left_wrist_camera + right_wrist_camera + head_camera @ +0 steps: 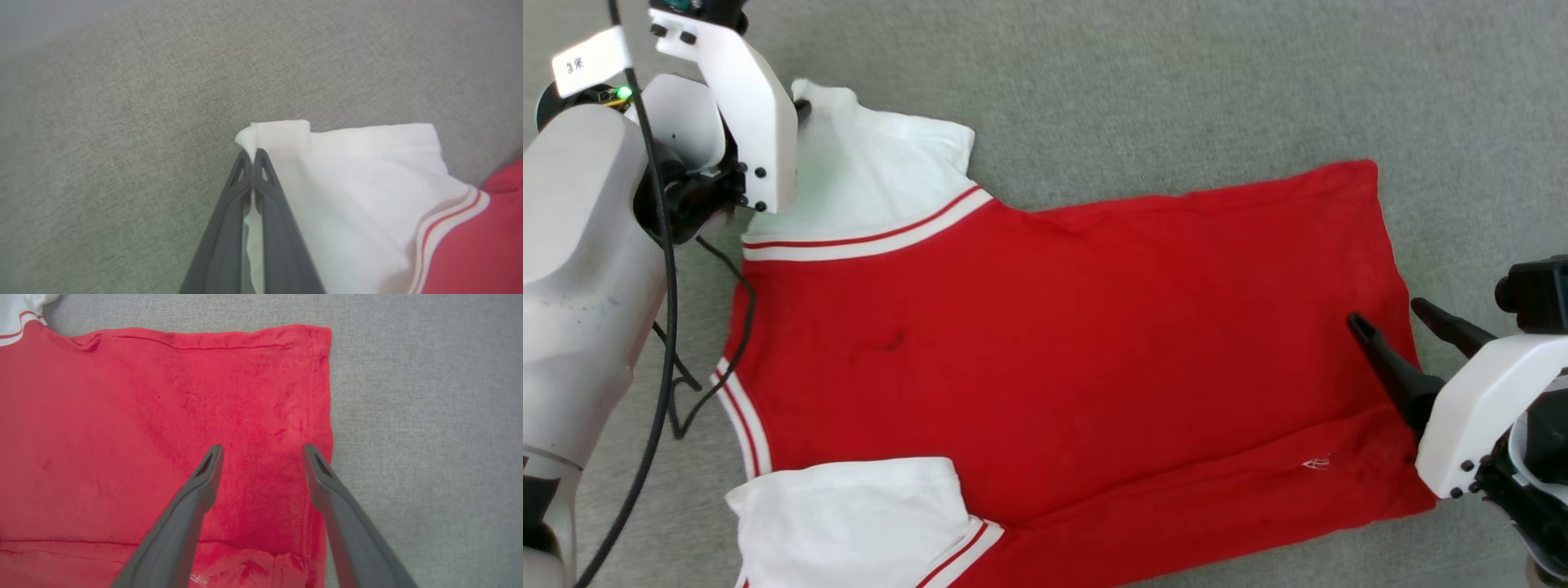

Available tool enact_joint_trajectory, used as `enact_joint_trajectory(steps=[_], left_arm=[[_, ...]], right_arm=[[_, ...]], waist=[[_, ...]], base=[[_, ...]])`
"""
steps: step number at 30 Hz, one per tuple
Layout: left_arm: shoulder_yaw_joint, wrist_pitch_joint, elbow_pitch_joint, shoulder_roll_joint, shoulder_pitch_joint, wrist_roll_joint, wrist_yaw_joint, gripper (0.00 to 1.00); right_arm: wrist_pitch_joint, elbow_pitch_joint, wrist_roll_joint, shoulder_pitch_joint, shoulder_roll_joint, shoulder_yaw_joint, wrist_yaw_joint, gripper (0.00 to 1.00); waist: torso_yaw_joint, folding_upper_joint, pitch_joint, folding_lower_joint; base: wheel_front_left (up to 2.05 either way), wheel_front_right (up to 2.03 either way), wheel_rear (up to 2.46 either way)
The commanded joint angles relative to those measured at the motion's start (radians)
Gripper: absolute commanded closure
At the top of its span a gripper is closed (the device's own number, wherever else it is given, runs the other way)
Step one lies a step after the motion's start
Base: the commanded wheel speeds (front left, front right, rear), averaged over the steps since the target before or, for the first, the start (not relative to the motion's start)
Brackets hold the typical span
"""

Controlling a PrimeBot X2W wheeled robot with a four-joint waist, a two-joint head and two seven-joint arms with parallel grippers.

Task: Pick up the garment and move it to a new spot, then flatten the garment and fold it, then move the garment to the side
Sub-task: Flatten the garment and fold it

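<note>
Your garment lies spread flat on the grey surface. Your left claw is clamped on the corner of the garment's white sleeve. Your right claw stands apart, poised over the garment's hem.

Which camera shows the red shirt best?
The head view: the shirt lies spread out there, red body and both white sleeves. The left wrist view gives one white sleeve, pinched by the left gripper. The right wrist view gives the red hem end under the open right gripper.
</note>
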Motion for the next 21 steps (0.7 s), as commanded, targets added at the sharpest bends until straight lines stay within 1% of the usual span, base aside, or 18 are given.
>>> enact_joint_trajectory(steps=[1, 4, 5, 8, 10, 14, 16, 21], left_arm=[[0.013, -0.049, -0.004, -0.003, 0.018, -0.012, -0.002, 1.00], [0.010, -0.097, -0.029, -0.006, 0.048, -0.021, -0.004, 1.00], [0.010, -0.097, -0.029, -0.006, 0.048, -0.021, -0.004, 1.00], [-0.009, -0.120, -0.071, 0.008, 0.072, -0.014, -0.004, 1.00], [-0.013, -0.136, -0.108, 0.019, 0.091, -0.017, -0.004, 1.00], [-0.022, -0.155, -0.207, 0.047, 0.132, -0.011, -0.003, 1.00], [-0.022, -0.159, -0.266, 0.061, 0.145, -0.005, 0.007, 1.00], [-0.016, -0.160, -0.426, 0.097, 0.181, 0.003, 0.051, 1.00]], right_arm=[[0.008, 0.007, 0.011, -0.012, -0.008, -0.011, -0.001, 0.00], [0.036, 0.019, 0.019, -0.020, -0.027, -0.030, -0.001, 0.00], [0.036, 0.019, 0.019, -0.020, -0.027, -0.030, -0.001, 0.00], [0.073, 0.035, 0.024, -0.042, -0.051, -0.048, -0.001, 0.00], [0.099, 0.050, 0.007, -0.066, -0.088, -0.044, -0.001, 0.00], [0.161, 0.119, 0.033, -0.140, -0.108, -0.065, -0.001, 0.00], [0.186, 0.163, 0.040, -0.183, -0.125, -0.082, -0.001, 0.00], [0.230, 0.295, 0.033, -0.293, -0.161, -0.112, -0.001, 0.00]], waist=[[0.025, 0.0000, -0.041, -0.0001], [0.050, 0.0000, -0.075, -0.0001], [0.050, 0.0000, -0.075, -0.0001], [0.078, 0.0000, -0.101, -0.0001], [0.092, 0.0000, -0.112, -0.0001], [0.126, 0.0000, -0.111, -0.0001], [0.142, 0.0000, -0.102, -0.0001], [0.178, 0.0000, -0.065, -0.0001]], base=[[0.00, 0.00, 0.00], [0.00, 0.00, 0.00], [0.00, 0.00, 0.00], [0.00, 0.00, 0.00], [0.00, 0.00, 0.00], [0.00, 0.00, 0.00], [0.00, 0.00, 0.00], [0.00, 0.00, 0.00]])
